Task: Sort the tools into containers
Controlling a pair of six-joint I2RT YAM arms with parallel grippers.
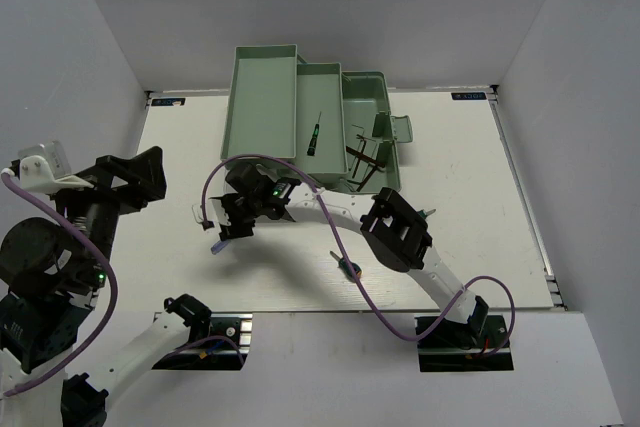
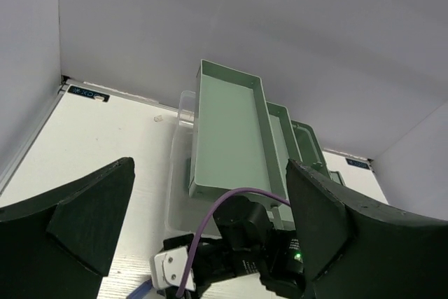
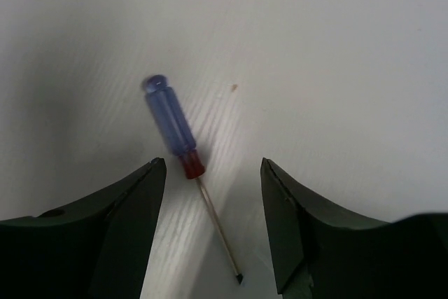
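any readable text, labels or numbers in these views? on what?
No text can be quoted; nothing reads cleanly.
left sticker, dark, at the far left corner of the table: white lettering, too blurred to read.
right sticker, dark, at the far right corner: too small to read.
toolbox and blue-handled screwdriver: no markings visible.

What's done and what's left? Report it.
Done: a green-handled screwdriver and dark hex keys lie in the toolbox. In hand: the right gripper, open, is still above and short of the blue-handled screwdriver on the table, not yet gripped. Left: that screwdriver and a small dark tool lying loose.
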